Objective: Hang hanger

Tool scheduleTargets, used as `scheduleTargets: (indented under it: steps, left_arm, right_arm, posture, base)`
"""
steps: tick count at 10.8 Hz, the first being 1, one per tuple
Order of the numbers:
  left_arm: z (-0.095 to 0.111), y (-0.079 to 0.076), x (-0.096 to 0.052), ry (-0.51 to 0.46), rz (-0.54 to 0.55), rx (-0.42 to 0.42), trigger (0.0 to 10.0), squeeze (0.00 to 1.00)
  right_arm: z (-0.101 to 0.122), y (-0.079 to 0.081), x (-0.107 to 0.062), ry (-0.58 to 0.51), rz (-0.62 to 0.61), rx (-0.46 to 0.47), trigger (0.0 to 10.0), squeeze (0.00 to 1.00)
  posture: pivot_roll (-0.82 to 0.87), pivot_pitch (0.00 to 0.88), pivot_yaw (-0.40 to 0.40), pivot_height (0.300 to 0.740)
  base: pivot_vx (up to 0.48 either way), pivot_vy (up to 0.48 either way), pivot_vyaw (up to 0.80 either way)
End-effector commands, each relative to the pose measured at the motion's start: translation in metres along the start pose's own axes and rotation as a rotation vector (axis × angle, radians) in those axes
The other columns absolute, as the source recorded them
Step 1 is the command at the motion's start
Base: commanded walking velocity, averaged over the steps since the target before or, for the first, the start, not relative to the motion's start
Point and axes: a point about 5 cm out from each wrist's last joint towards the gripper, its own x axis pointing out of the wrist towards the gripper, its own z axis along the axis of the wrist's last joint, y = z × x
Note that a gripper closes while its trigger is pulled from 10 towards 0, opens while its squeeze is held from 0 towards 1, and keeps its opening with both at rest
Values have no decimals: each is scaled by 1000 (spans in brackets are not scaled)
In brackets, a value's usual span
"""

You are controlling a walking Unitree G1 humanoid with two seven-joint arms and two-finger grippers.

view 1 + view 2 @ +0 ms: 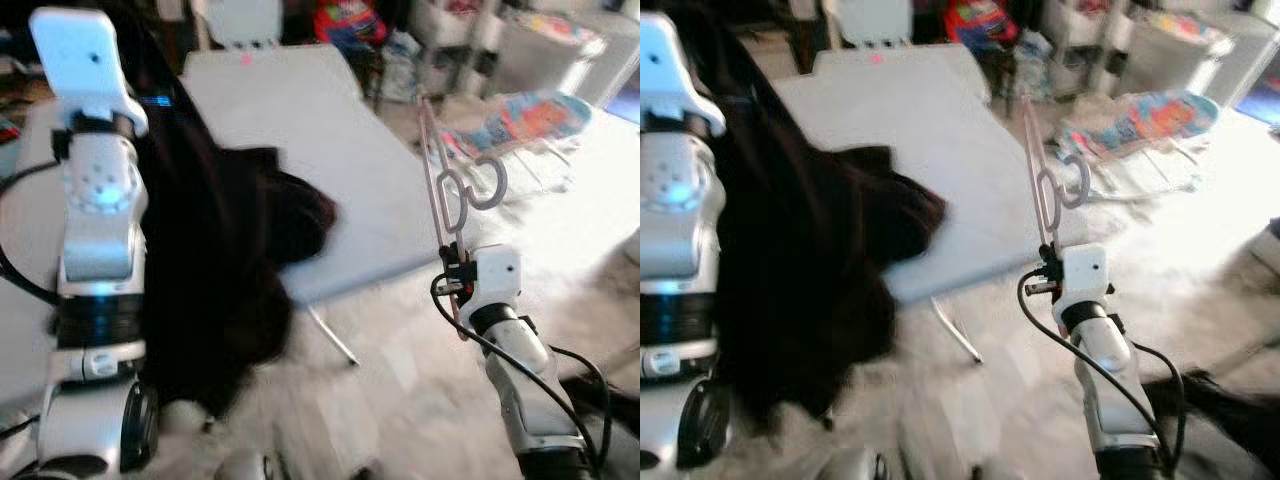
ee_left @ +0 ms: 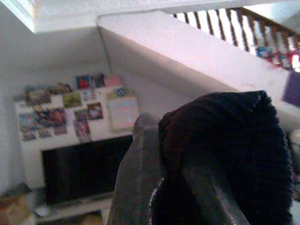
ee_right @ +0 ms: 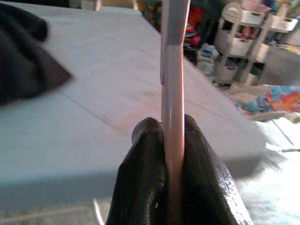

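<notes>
Dark garment on grey table

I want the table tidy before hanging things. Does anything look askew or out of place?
Yes: the dark garment, held up by the left gripper, trails across the grey table and over its edge.

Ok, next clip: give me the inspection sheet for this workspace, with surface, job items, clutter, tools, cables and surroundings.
Surface: grey folding table; views blurred.
Job's things: pink hanger, upright, hook at top; dark garment, partly on the table, hanging past its edge.
Clutter: nothing seen on the table besides the garment.
Grippers: left tool raised, shut on the dark garment; right tool shut on the hanger, beside the table's edge.
Cables: black cable looping along the right arm.
Surroundings: colourful bouncer seat, white trolley shelves, television, staircase railing.
</notes>
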Motion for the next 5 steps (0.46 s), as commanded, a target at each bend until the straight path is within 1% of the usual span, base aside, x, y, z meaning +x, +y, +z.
scheduleTargets:
  steps: [1, 3, 4, 5]
  left_arm:
    - [4, 14, 11, -47, 18, 50, 10000, 0]
    - [13, 29, 32, -132, 63, 179, 10000, 0]
    - [14, 33, 39, -154, 52, 235, 10000, 0]
    - [11, 33, 40, -145, 36, 243, 10000, 0]
  right_arm:
    - [5, 6, 2, -26, 25, -6, 10000, 0]
    - [6, 7, 3, -28, 30, -6, 10000, 0]
    - [6, 7, 3, -28, 30, -6, 10000, 0]
    - [5, 6, 3, -28, 29, -6, 10000, 0]
  posture:
    - [-51, 51, -11, 740]
    - [-51, 52, -13, 740]
    - [-54, 50, -13, 740]
    - [-54, 50, -13, 740]
  base:
    - [337, 341, 0]
    - [0, 0, 0]
    - [0, 0, 0]
    - [0, 0, 0]
